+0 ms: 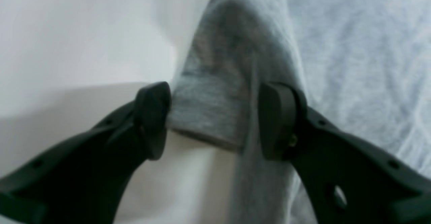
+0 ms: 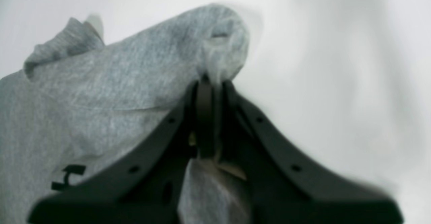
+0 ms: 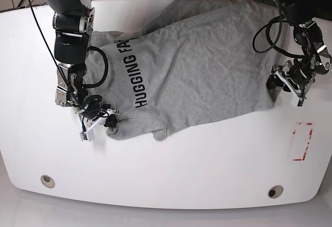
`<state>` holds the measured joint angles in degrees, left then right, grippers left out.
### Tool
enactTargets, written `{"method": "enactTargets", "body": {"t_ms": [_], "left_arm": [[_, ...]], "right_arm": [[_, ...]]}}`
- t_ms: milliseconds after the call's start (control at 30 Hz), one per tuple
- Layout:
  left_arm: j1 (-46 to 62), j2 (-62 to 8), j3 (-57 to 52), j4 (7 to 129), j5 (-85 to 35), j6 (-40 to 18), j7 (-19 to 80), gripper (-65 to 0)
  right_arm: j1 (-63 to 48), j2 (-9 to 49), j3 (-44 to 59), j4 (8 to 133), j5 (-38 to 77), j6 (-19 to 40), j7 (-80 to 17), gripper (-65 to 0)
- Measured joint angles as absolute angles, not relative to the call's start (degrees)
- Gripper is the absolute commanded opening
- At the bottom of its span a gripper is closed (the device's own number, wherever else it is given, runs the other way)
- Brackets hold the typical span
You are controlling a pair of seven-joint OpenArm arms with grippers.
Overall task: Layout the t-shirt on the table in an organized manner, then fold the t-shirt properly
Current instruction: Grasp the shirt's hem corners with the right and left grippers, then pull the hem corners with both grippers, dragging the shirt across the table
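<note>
Right gripper [image 3: 107, 121] at base view's left: jaws pressed together, pinching bunched t-shirt [image 3: 197, 66] edge. Black lettering "HUGGING FA" readable just beyond it, rest hidden under fold. T-shirt heather-grey, wrinkled, spread across table [image 3: 171, 170] between both grippers, top folded over. Left gripper [image 1: 212, 119] at view's right: fingers spread, hemmed fabric corner lying between them, not gripped. Red-marked rectangle [image 3: 302, 141] near left gripper.

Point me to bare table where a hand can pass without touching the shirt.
Free: front strip of the table between the two grommet holes, and the left side. Crowded: centre and back under the t-shirt, with the right gripper and left gripper at its edges.
</note>
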<state>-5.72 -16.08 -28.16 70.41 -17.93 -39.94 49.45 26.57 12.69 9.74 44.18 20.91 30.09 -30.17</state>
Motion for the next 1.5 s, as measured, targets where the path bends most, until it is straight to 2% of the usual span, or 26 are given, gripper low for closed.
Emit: {"method": "enactTargets", "body": {"t_ms": [233, 300, 400, 567, 700, 1100, 1500], "left_arm": [[-7.51, -16.58, -27.20, 67.68, -18.46, -39.92, 48.27, -26.7], [-7.62, -16.53, -27.18, 67.53, -18.46, -39.94, 48.18, -28.7], [-7.60, -16.56, -27.20, 67.53, -18.46, -39.94, 48.18, -37.8], [-7.64, -16.62, -27.20, 67.42, -18.06, -39.90, 48.25, -56.4], [-7.64, -16.69, -27.05, 67.35, -17.98, -39.92, 48.62, -64.3], [-7.64, -16.73, -27.00, 67.70, -18.04, -39.92, 49.17, -65.0], [-7.64, -19.11, -30.04, 76.66, -17.47, -39.90, 54.85, -65.0]], "right_arm": [[26.59, 12.64, 9.74, 44.18, 21.04, 30.06, -30.20, -60.6], [26.59, 12.67, 9.74, 44.18, 21.02, 30.09, -30.20, -60.6], [26.57, 12.69, 9.74, 44.18, 21.04, 30.09, -30.20, -60.7], [26.57, 12.67, 9.74, 44.18, 21.04, 30.06, -30.20, -61.0], [26.57, 12.67, 9.76, 44.18, 21.04, 30.09, -30.20, -61.2], [25.96, 12.56, 9.78, 46.78, 20.34, 30.02, -32.01, -61.4], [19.33, 12.51, 9.91, 66.65, 19.92, 29.89, -39.75, -61.5]]}}
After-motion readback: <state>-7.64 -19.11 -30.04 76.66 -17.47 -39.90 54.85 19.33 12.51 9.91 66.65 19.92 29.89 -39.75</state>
